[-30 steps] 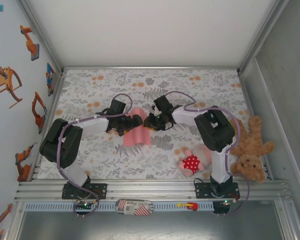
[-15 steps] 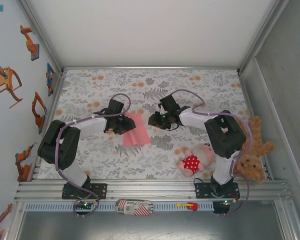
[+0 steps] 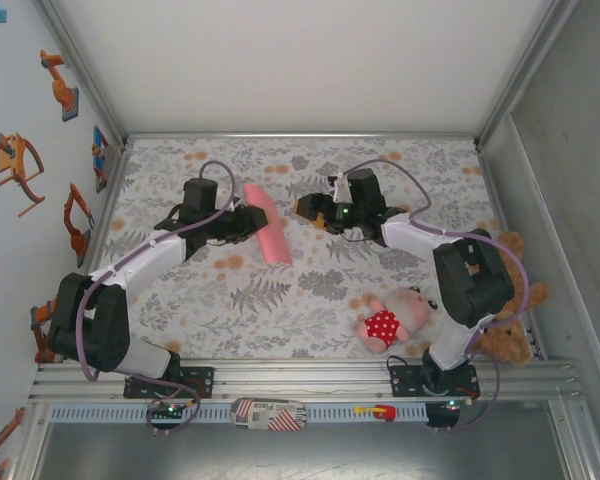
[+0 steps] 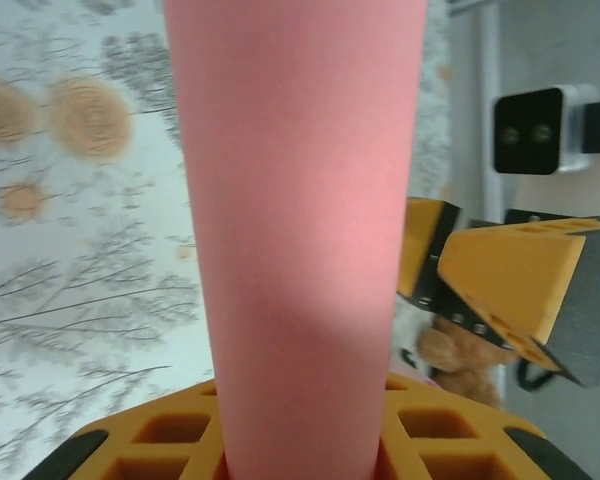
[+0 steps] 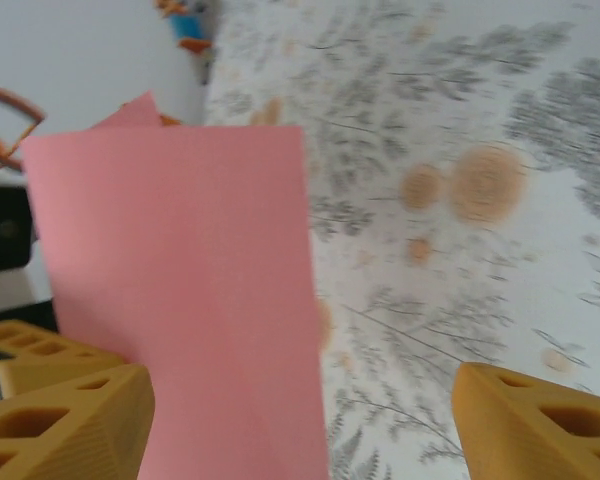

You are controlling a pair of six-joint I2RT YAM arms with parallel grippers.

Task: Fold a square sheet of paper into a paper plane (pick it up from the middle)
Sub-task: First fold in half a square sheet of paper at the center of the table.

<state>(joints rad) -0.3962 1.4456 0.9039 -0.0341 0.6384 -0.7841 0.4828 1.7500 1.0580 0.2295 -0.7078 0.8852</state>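
sheet of paper point(image 3: 269, 226): smooth salmon-pink, curled narrow | left tool point(image 3: 244, 222): pinching it

A robotics lab cell is indicated — the left arm point(image 3: 145, 258) and the right arm point(image 3: 410, 235) are bolted to an aluminium rail point(image 3: 300, 372) at the edge of a floral-clothed table point(image 3: 280, 310), white panels point(image 3: 300, 60) are set around it, and robot-arm stickers point(image 3: 60, 85) are fixed to the side wall point(image 3: 10, 230).
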